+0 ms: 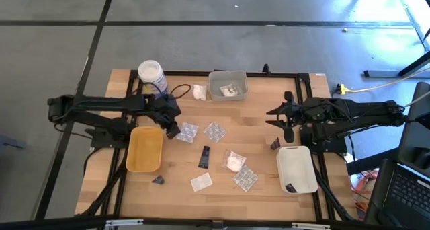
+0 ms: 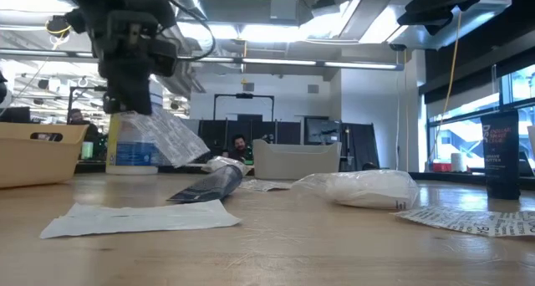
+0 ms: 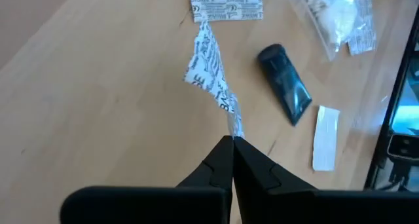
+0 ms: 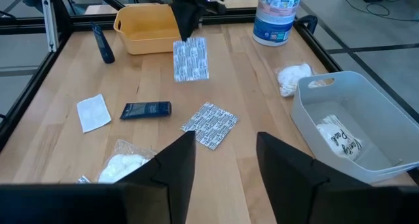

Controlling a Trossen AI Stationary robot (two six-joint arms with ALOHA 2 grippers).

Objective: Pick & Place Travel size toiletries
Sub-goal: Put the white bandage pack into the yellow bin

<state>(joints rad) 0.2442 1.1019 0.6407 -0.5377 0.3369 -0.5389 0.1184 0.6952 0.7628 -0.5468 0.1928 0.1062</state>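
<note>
My left gripper [image 1: 175, 127] is shut on a white printed sachet, which hangs above the table beside the yellow tray [image 1: 144, 149]. On the wood lie more toiletries. There is a dark tube [image 1: 204, 156], a flat white sachet [image 1: 201, 182] and two other printed sachets [image 1: 215, 130] [image 1: 246, 179]. A white packet [image 1: 234, 161] and a small dark wedge [image 1: 158, 179] lie there too. My right gripper [image 4: 226, 162] waits open at the table's right side, above the white tray [image 1: 297, 168], with nothing between its fingers. My left gripper pinches the sachet's upper edge [image 3: 234, 124] between its two fingertips. The fingers come from above, slanting down. The sachet hangs below them, tilted and lifted clear of the table [image 2: 170, 137].
A big white jar with a blue label [image 1: 152, 74] stands at the far left. A grey bin [image 1: 228, 84] with a packet inside sits at the far middle, and a white lumpy packet [image 1: 199, 91] lies beside it. A dark item [image 1: 275, 144] stands near the white tray.
</note>
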